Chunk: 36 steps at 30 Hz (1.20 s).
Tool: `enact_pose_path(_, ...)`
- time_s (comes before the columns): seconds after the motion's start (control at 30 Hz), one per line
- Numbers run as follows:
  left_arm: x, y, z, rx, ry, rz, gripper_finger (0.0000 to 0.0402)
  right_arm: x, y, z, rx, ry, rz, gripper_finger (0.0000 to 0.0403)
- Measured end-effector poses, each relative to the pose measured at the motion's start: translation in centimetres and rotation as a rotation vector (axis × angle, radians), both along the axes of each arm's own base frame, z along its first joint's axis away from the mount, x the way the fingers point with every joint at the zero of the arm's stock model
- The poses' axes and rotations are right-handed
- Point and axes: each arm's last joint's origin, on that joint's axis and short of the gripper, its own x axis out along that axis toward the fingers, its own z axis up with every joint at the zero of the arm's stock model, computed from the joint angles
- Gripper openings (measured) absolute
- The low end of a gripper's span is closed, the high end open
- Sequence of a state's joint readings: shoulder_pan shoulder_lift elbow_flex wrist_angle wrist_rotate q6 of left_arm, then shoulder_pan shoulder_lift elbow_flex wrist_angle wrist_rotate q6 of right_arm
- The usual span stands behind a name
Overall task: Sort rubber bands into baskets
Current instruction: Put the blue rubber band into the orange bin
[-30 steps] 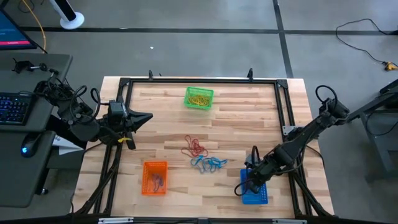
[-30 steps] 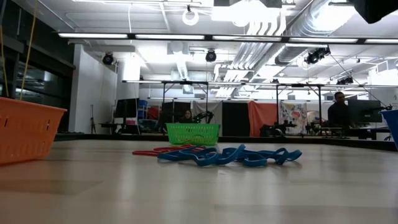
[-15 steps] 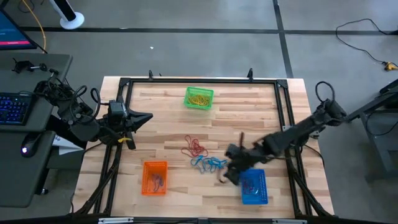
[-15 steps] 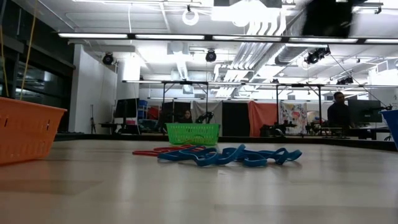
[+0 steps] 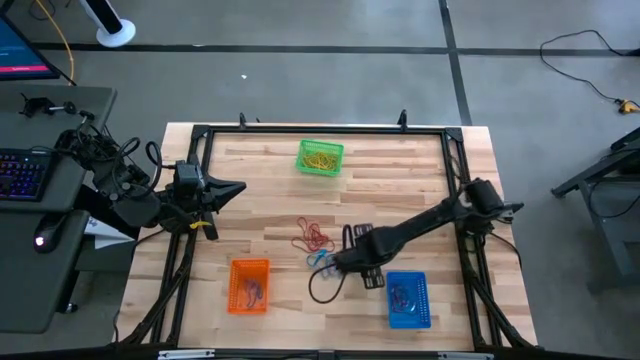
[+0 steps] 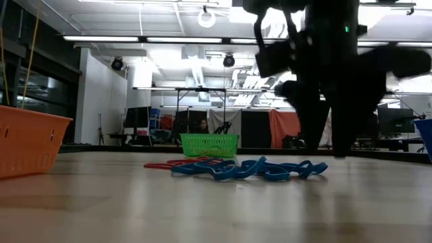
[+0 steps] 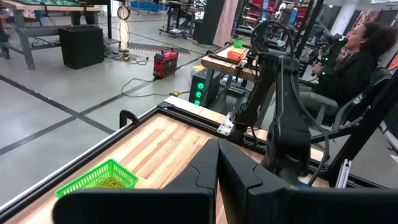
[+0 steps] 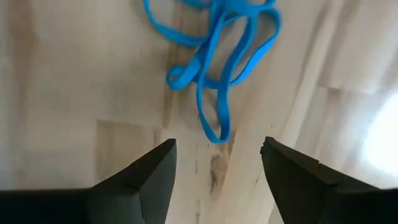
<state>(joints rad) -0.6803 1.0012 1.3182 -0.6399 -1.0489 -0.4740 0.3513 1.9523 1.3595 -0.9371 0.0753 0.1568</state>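
A tangle of blue rubber bands [image 5: 320, 259] [image 8: 214, 56] [image 6: 250, 169] lies flat on the table's middle, with red rubber bands [image 5: 313, 237] [image 6: 169, 163] just beyond it. My right gripper [image 5: 338, 263] [image 8: 217, 162] hangs open close above the table at the blue tangle's right end and touches nothing. The green basket [image 5: 320, 157] at the far side holds yellow bands. An orange basket [image 5: 249, 285] and a blue basket [image 5: 407, 298] stand near the front, each with bands inside. My left gripper [image 5: 235, 187] [image 7: 217, 168] waits shut at the table's left edge.
A black frame [image 5: 455, 150] runs around the tabletop. A black cable loop [image 5: 322, 290] hangs below my right arm, near the blue tangle. Bare wood lies between the baskets. A person [image 7: 357, 62] sits beyond the table's right side.
My right gripper has swung from above the blue basket toward the table's left and come down to the blue rubber bands. The bands and baskets have stayed in place.
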Motion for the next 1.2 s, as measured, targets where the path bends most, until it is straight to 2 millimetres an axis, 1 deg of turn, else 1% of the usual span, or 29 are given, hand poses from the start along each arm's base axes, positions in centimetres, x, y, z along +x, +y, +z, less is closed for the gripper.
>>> enact_pose_path(0.1, 0.0, 0.0, 0.0, 0.000, 0.000, 0.000, 0.0001, 0.3, 0.1, -1.1, -0.012, 0.026, 0.071, 0.0223)
enact_pose_path(0.17, 0.0, 0.0, 0.0, 0.000, 0.000, 0.000, 0.0001, 0.6, 0.2, -1.7, -0.009, 0.016, 0.084, 0.0222)
enact_pose_path(0.27, 0.0, 0.0, 0.0, 0.000, 0.000, 0.000, 0.0001, 0.8, 0.3, -2.0, -0.006, 0.005, 0.087, 0.0215)
enact_pose_path(0.33, 0.0, 0.0, 0.0, 0.000, 0.000, 0.000, 0.0001, 0.9, 0.4, -2.3, -0.002, 0.008, 0.087, 0.0202)
enact_pose_path(0.4, 0.0, 0.0, 0.0, 0.000, 0.000, 0.000, 0.0001, 0.9, 0.4, -2.3, -0.001, 0.010, 0.084, 0.0181)
enact_pose_path(0.47, 0.0, 0.0, 0.0, 0.001, 0.001, 0.000, 0.0001, 0.9, 0.4, -2.3, 0.005, 0.010, 0.069, 0.0150)
enact_pose_path(0.53, 0.0, 0.0, -0.1, 0.004, 0.005, 0.000, 0.0001, 0.9, 0.5, -2.4, 0.014, 0.011, 0.055, 0.0110)
enact_pose_path(0.63, 0.0, 0.0, -0.1, 0.005, 0.006, 0.000, 0.0001, 0.9, 0.5, -2.4, 0.030, 0.022, 0.012, 0.0034)
enact_pose_path(0.67, 0.0, 0.0, -0.1, 0.005, 0.006, 0.000, 0.0001, 0.7, 0.5, -2.3, 0.037, 0.035, 0.001, 0.0018)
enact_pose_path(0.7, 0.0, 0.0, -0.1, 0.005, 0.006, 0.000, 0.0001, 0.6, 0.4, -2.1, 0.037, 0.043, -0.006, 0.0011)
enact_pose_path(0.73, 0.0, 0.0, -0.1, 0.005, 0.006, 0.000, 0.0001, 0.3, 0.4, -1.8, 0.029, 0.060, -0.019, 0.0012)
enact_pose_path(0.8, 0.0, 0.0, -0.1, 0.006, 0.007, -0.001, 0.0001, -0.6, 0.2, -0.7, 0.011, 0.084, -0.021, 0.0012)
enact_pose_path(0.87, 0.0, 0.0, -0.1, 0.006, 0.007, 0.000, 0.0001, -1.3, -0.1, 1.4, 0.000, 0.060, -0.028, 0.0003)
enact_pose_path(0.93, 0.0, 0.0, -0.1, 0.009, 0.010, -0.001, 0.0001, -2.2, -0.4, 3.5, -0.011, 0.029, -0.058, 0.0004)
enact_pose_path(1.0, 0.0, 0.0, -0.1, 0.011, 0.011, -0.001, 0.0001, -2.7, -1.0, 5.5, 0.004, -0.038, -0.105, 0.0002)
enact_pose_path(1.1, 0.0, 0.0, -0.1, 0.012, 0.012, -0.001, 0.0001, -2.8, -1.7, 8.3, 0.065, -0.200, -0.185, 0.0001)
enact_pose_path(1.13, 0.0, 0.0, -0.1, 0.011, 0.012, -0.001, 0.0001, -2.6, -1.8, 9.0, 0.095, -0.264, -0.203, 0.0001)
enact_pose_path(1.2, 0.0, 0.0, -0.1, 0.011, 0.012, -0.001, 0.0001, -1.5, -1.7, 9.6, 0.151, -0.383, -0.216, 0.0001)
